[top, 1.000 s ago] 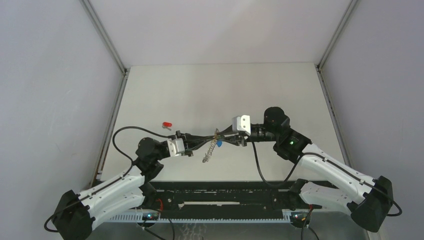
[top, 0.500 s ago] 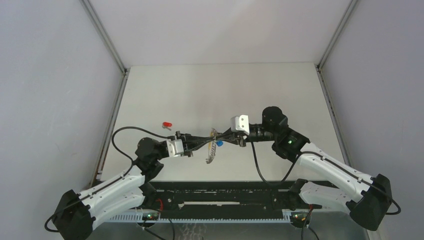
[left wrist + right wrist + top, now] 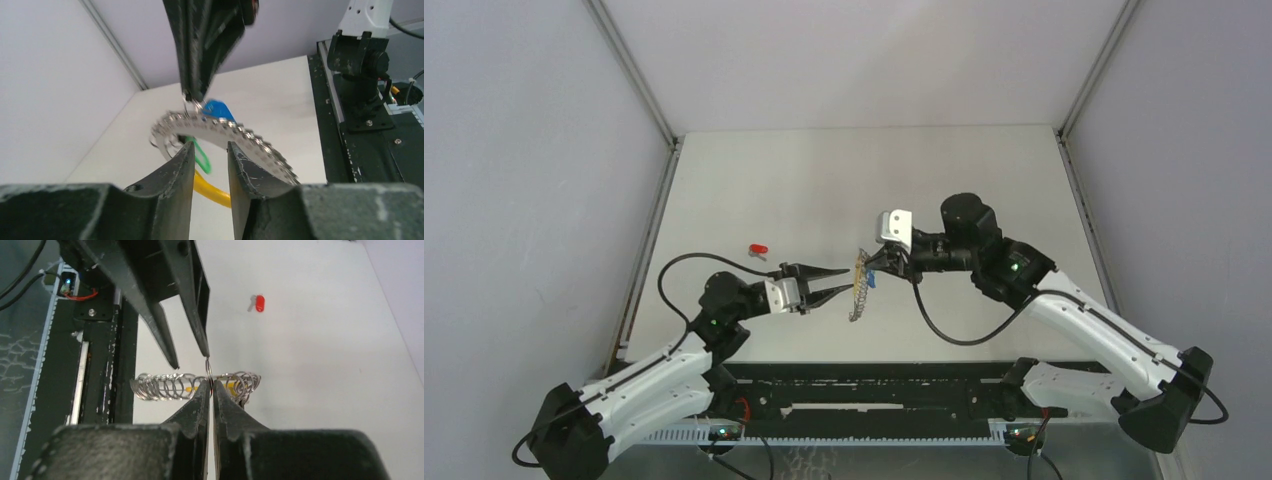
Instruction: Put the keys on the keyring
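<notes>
— Okay, right gripper (image 3: pixel 871 265)?
— We see it pinched tight on the keyring (image 3: pixel 208 371), held above the table (image 3: pixel 824 180); wire coil (image 3: pixel 855 300) and blue key (image 3: pixel 216 108) dangle from it.
— And left gripper (image 3: pixel 846 278)?
— Fingers apart, holding nothing, tips just beside the coil. We see the red key (image 3: pixel 758 248) lying on the table, well apart.

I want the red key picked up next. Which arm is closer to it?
Left. The red key lies on the table beside the left arm's wrist, behind its open fingers. The right arm's fingers pinch the keyring farther off, past those.
</notes>
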{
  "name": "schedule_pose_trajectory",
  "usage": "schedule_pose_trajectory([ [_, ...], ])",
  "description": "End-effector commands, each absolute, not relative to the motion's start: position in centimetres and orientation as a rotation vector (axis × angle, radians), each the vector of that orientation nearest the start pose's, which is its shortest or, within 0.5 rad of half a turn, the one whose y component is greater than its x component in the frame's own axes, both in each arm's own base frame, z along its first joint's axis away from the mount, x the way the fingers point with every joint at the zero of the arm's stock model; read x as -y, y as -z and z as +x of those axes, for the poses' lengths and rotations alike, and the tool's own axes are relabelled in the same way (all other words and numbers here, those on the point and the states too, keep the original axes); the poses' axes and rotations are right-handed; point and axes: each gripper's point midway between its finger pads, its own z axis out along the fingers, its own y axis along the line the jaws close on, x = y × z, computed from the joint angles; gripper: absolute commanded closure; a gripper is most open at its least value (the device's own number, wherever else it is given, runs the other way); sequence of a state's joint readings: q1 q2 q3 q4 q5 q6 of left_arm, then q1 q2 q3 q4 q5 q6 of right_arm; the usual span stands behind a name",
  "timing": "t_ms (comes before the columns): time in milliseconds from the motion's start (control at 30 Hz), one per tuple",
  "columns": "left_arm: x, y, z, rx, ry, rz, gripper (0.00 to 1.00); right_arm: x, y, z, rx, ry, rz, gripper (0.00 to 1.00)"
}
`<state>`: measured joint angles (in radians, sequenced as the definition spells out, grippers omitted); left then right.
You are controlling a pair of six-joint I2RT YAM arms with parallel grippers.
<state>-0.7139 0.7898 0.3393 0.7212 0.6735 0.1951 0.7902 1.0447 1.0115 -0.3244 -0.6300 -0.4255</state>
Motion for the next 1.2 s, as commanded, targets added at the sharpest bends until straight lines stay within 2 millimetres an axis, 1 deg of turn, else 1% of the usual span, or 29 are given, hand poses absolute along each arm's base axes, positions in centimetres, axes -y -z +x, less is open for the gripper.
schedule_pose_trajectory([
  [0, 27.0, -26.3, 17.1, -0.941, 0.799, 1.105, 0.64, -28.0, -27.9, 18.2, -1.523, -0.663, -1.484, 1.0],
  [100, 27.1, -26.1, 17.2, -0.95, 0.8, 1.106, 0.63, -27.2, -27.1, 18.4, -1.646, -0.555, -1.547, 1.0],
  [133, 27.1, -26.2, 17.3, -0.949, 0.796, 1.102, 0.62, -26.8, -26.4, 18.7, -1.702, -0.511, -1.569, 1.0],
  [233, 26.8, -26.3, 17.6, -0.946, 0.782, 1.069, 0.62, -25.8, -25.8, 18.8, -1.814, -0.38, -1.613, 1.0],
  [367, 26.1, -26.2, 18.1, -0.932, 0.797, 0.982, 0.62, -25.5, -24.8, 18.5, -1.917, -0.28, -1.697, 1.0],
  [433, 26.2, -26.2, 18.1, -0.917, 0.825, 0.965, 0.61, -25.4, -24.4, 18.6, -1.955, -0.214, -1.731, 1.0],
  [567, 27.2, -26.1, 17.4, -0.899, 0.916, 0.991, 0.61, -26.1, -24.0, 18.7, -1.943, -0.206, -1.77, 1.0],
  [733, 28.0, -25.5, 17.2, -0.897, 0.985, 0.994, 0.61, -26.8, -24.7, 18.7, -1.878, -0.214, -1.793, 1.0],
  [900, 28.9, -25.6, 16.7, -0.868, 1.083, 0.986, 0.61, -27.3, -25.3, 18.4, -1.822, -0.24, -1.815, 1.0],
  [1000, 29.5, -25.2, 17.0, -0.877, 1.108, 0.987, 0.61, -27.4, -25.4, 18.3, -1.807, -0.232, -1.826, 1.0],
  [1167, 30.1, -25.2, 17.0, -0.872, 1.112, 1.001, 0.65, -27.5, -25.7, 18.1, -1.785, -0.229, -1.839, 1.0],
])
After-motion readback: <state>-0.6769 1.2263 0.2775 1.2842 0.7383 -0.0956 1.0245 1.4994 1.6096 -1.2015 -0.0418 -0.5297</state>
